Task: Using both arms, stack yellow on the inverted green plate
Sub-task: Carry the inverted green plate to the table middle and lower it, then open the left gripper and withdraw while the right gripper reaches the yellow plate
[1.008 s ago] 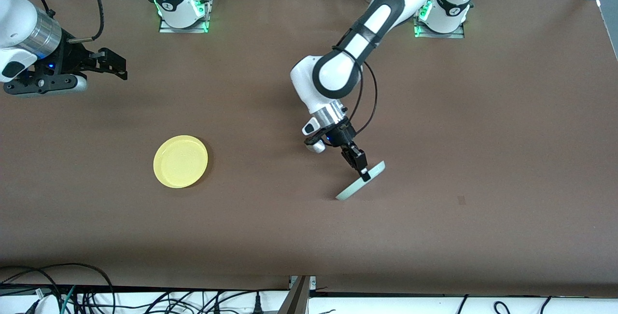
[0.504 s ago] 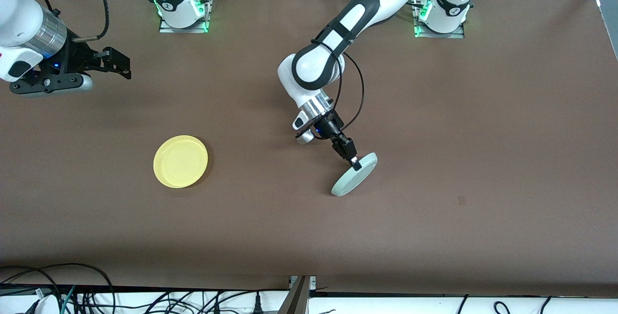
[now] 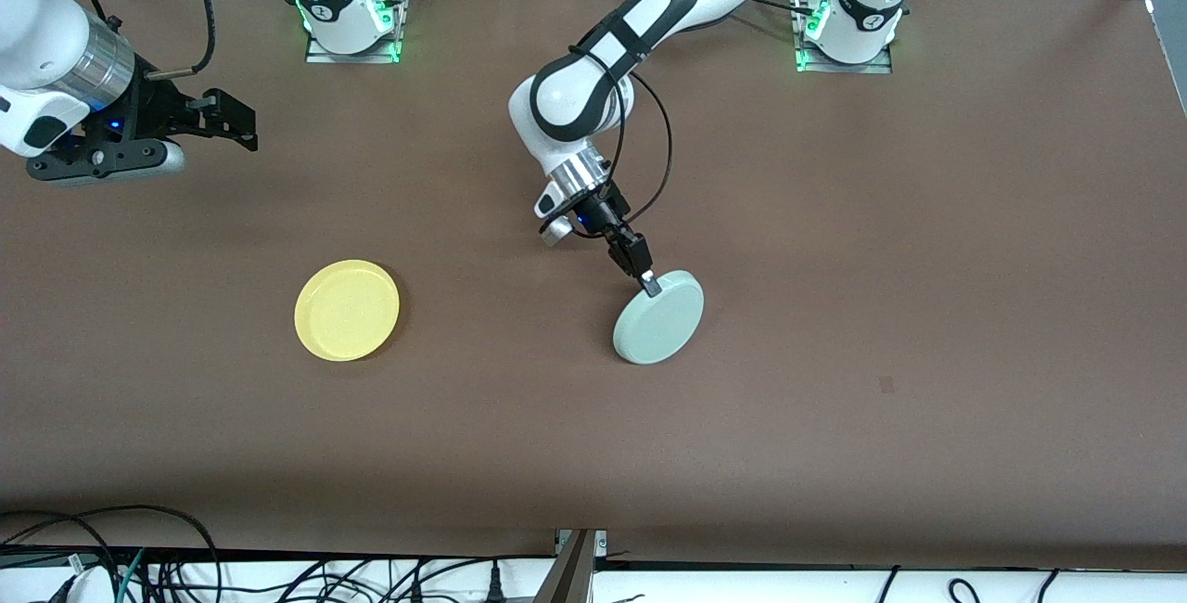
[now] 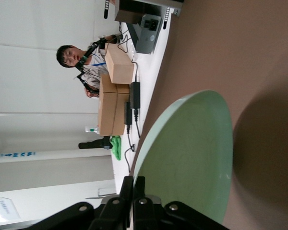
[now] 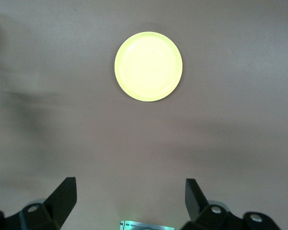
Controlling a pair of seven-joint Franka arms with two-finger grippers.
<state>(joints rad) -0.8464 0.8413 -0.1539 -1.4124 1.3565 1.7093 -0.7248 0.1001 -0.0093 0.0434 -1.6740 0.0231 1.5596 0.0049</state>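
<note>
My left gripper (image 3: 650,286) is clamped on the rim of the green plate (image 3: 659,317), fingers pinched together over its edge. The plate is turned over, its flat underside facing up and toward the front camera, and it is tilted: the edge I hold is raised, the lower edge is down at the table (image 3: 927,213) or just above it; I cannot tell whether it touches. In my left wrist view the plate (image 4: 192,158) fills the middle of the picture, its shaded inner side sloping away from my fingers (image 4: 127,191), with its shadow on the brown tabletop beside it.

The yellow plate (image 3: 347,310) lies flat and right way up on the table, well apart from the green plate, toward the right arm's end and about as near to the front camera as the green plate.

My right gripper (image 3: 223,121) hangs in the air, farther toward the right arm's end than the yellow plate, well apart from the green plate, holding nothing. Its fingers (image 5: 65,194) stand wide apart in the right wrist view, which looks down on the yellow plate (image 5: 148,66).
</note>
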